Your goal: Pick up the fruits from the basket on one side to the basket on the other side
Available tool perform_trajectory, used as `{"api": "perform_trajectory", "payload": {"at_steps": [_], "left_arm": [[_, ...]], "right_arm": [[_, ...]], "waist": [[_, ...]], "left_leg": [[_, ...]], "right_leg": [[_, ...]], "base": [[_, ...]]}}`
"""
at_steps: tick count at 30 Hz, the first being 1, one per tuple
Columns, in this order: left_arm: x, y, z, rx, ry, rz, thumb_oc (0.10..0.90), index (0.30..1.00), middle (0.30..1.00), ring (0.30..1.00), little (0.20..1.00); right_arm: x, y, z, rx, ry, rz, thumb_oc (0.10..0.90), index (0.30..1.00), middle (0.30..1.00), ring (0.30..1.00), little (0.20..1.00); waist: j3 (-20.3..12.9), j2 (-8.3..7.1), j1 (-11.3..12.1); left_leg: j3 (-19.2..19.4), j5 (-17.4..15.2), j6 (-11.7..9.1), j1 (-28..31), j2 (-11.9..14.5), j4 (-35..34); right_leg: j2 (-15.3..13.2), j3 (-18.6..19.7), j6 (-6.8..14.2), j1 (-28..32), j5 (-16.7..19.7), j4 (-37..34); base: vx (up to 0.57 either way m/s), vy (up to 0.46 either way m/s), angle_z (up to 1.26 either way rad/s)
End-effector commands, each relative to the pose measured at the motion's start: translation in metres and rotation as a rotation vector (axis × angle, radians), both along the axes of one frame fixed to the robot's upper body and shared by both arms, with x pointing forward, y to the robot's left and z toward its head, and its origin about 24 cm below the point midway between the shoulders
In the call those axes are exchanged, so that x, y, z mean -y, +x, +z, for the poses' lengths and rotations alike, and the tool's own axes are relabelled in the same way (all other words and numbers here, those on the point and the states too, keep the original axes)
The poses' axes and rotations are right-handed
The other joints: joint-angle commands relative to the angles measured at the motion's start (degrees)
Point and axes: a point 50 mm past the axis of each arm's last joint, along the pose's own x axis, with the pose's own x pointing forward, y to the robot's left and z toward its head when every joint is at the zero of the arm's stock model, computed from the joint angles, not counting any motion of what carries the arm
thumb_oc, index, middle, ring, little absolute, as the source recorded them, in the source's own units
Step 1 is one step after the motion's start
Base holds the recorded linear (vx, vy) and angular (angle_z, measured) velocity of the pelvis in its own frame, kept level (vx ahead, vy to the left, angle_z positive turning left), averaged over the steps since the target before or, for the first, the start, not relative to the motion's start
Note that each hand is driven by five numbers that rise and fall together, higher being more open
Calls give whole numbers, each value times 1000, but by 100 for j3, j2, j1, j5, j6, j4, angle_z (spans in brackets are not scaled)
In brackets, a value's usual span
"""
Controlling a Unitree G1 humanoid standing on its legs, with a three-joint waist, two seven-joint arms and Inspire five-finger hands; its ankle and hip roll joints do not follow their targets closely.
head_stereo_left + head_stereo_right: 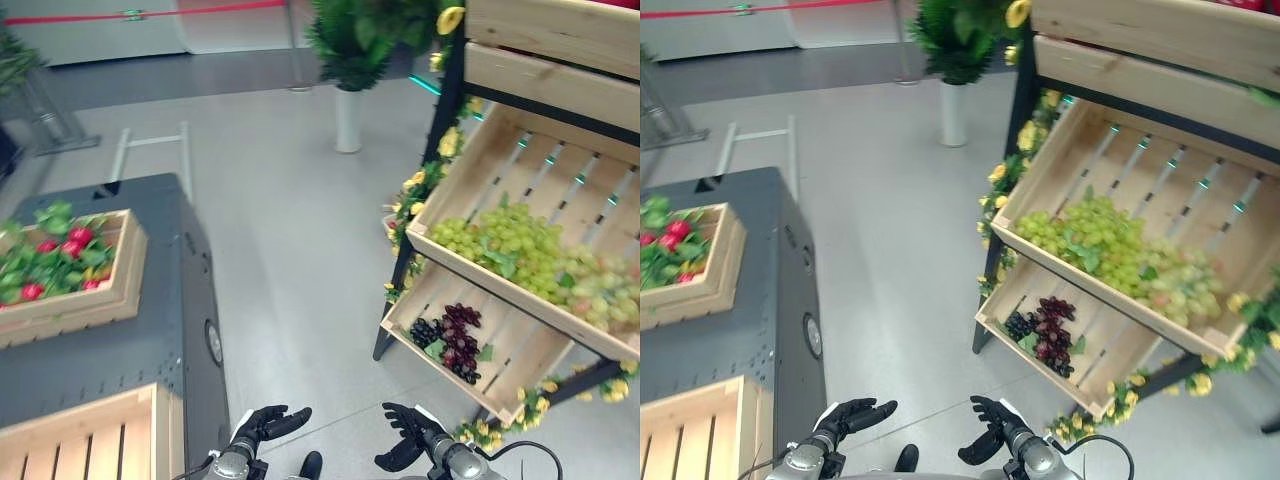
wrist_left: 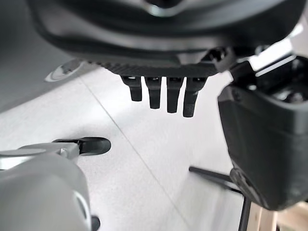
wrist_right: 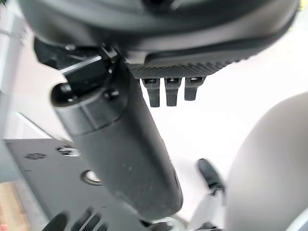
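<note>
Nearest the head camera, the left hand (image 1: 268,424) and the right hand (image 1: 408,436) hang low over the grey floor (image 1: 290,250), close to each other, both empty with fingers loosely extended and apart. The left wrist view shows its fingers (image 2: 161,94) straight in a row over bare floor; the right wrist view shows the same for its fingers (image 3: 166,91), with the thumb (image 3: 120,144) standing out in front.

At the robot's left stands a dark grey cabinet (image 1: 150,330). On its near corner sits an empty wooden slatted crate (image 1: 90,440). Further back on the cabinet top lies a second wooden crate (image 1: 110,290) holding red fruits (image 1: 75,243) among green leaves.

At the right is a wooden display rack (image 1: 560,60) on a black frame, trimmed with yellow flowers (image 1: 420,185). Its middle tray (image 1: 480,160) tilts down toward the floor and holds green grapes (image 1: 500,240), heaped in a band whose long axis runs along the tray's lower lip. The lower tray (image 1: 520,345), also tilted, holds a bunch of dark purple grapes (image 1: 452,338), its long axis along the tray's slope, just beside green leaves.

A potted plant in a white vase (image 1: 348,120) stands well behind.
</note>
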Motion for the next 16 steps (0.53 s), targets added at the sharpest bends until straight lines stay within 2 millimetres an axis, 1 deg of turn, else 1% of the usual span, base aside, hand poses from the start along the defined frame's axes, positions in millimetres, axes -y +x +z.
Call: {"api": "perform_trajectory", "payload": {"at_steps": [1, 2, 3, 4, 5, 6, 7, 8, 9, 10, 11, 12, 13, 14, 15, 16], "left_arm": [[13, 42, 19, 204, -90, 76, 800, 900, 900, 900, 900], [17, 42, 19, 204, -103, 61, 800, 900, 900, 900, 900], [22, 40, 17, 181, -120, 11, 800, 900, 900, 900, 900], [28, 40, 17, 181, -131, -48, 800, 900, 900, 900, 900], [32, 40, 17, 194, -121, -78, 800, 900, 900, 900, 900], [33, 40, 18, 201, -113, -86, 800, 900, 900, 900, 900], [34, 40, 18, 222, -98, -70, 800, 900, 900, 900, 900], [34, 40, 18, 220, -98, -66, 800, 900, 900, 900, 900], [30, 37, 16, 203, -105, -27, 800, 900, 900, 900, 900], [28, 37, 17, 194, -93, -36, 800, 900, 900, 900, 900], [27, 37, 16, 192, -93, -40, 800, 900, 900, 900, 900], [27, 37, 16, 177, -87, -69, 800, 900, 900, 900, 900], [27, 36, 15, 173, -85, -77, 800, 900, 900, 900, 900], [29, 37, 15, 170, -87, -104, 800, 900, 900, 900, 900], [31, 37, 14, 161, -92, -135, 800, 900, 900, 900, 900], [32, 36, 14, 158, -95, -141, 800, 900, 900, 900, 900]], "right_arm": [[4, 42, 19, 122, 20, 28, 800, 900, 900, 900, 900], [7, 40, 17, 111, 7, 15, 800, 900, 900, 900, 900], [13, 37, 15, 94, -2, -10, 800, 900, 900, 900, 900], [19, 34, 14, 75, -6, -43, 800, 900, 900, 900, 900], [23, 32, 12, 56, -9, -62, 800, 900, 900, 900, 900], [24, 31, 11, 46, -10, -71, 800, 900, 900, 900, 900], [30, 25, 7, 1, -21, -106, 800, 900, 900, 900, 900], [31, 25, 7, -4, -22, -112, 800, 900, 900, 900, 900], [38, 13, 0, -62, -21, -190, 800, 900, 900, 900, 900], [42, 1, -5, -113, -23, -268, 800, 900, 900, 900, 900], [43, -1, -6, -120, -23, -281, 800, 900, 900, 900, 900], [43, -10, -11, -166, -20, -366, 800, 900, 900, 900, 900], [43, -12, -12, -178, -22, -386, 800, 900, 900, 900, 900], [41, -16, -15, -200, -34, -416, 800, 900, 900, 900, 900], [41, -18, -16, -208, -55, -423, 800, 900, 900, 900, 900], [41, -19, -16, -207, -60, -421, 800, 900, 900, 900, 900]], "waist": [[420, -303, 277], [441, -339, 271], [453, -394, 240], [436, -464, 208], [412, -520, 200], [403, -529, 199], [343, -561, 164], [337, -557, 161], [275, -461, 65], [180, -395, -40], [163, -366, -58], [76, -241, -108], [63, -220, -106], [17, -179, -89], [3, -166, -90], [5, -163, -95]], "left_leg": [[1002, -645, -177, 56, -171, 156], [1333, -672, -200, -43, -116, 335], [1730, -849, -169, -119, -81, 766], [2021, -1198, -63, -180, -120, 1375], [2143, -1574, 64, -218, -195, 1994], [2168, -1692, 103, -237, -214, 2157], [2327, -2130, 313, -189, -345, 2953], [2338, -2162, 325, -188, -349, 2999], [2443, -2363, 326, 161, -370, 2904], [2511, -2292, 343, 597, -497, 1895], [2504, -2226, 330, 696, -506, 1690], [2261, -1947, 301, 974, -580, 775], [2173, -1883, 302, 997, -612, 622], [1954, -1696, 273, 975, -670, 321], [1921, -1632, 267, 983, -666, 209], [1925, -1639, 274, 983, -676, 220]], "right_leg": [[-160, -132, -120, 448, 103, -603], [-167, -242, -132, 483, 158, -710], [-203, -340, -147, 509, 224, -817], [-276, -431, -165, 498, 301, -909], [-339, -492, -190, 490, 348, -958], [-349, -510, -199, 489, 361, -971], [-372, -550, -196, 431, 413, -948], [-368, -554, -195, 423, 416, -942], [-287, -538, -153, 382, 324, -827], [-257, -590, -115, 251, 309, -725], [-234, -595, -111, 249, 295, -723], [-127, -573, -75, 205, 276, -743], [-108, -567, -63, 197, 287, -750], [-64, -555, -47, 156, 312, -771], [-69, -513, -14, 107, 355, -825], [-77, -500, 0, 92, 372, -833]], "base": [[-279, -289, 67], [-302, -254, 42], [-280, -185, 76], [-252, -137, 108], [-177, -75, 108], [-147, -14, 80], [-98, 13, 38], [-74, 77, 29], [-85, 170, 21], [-77, 184, 30], [-104, 210, 57], [-34, 122, 67], [-84, 144, 71], [-102, 108, 40], [-99, 103, 12], [-73, 95, -12]]}}
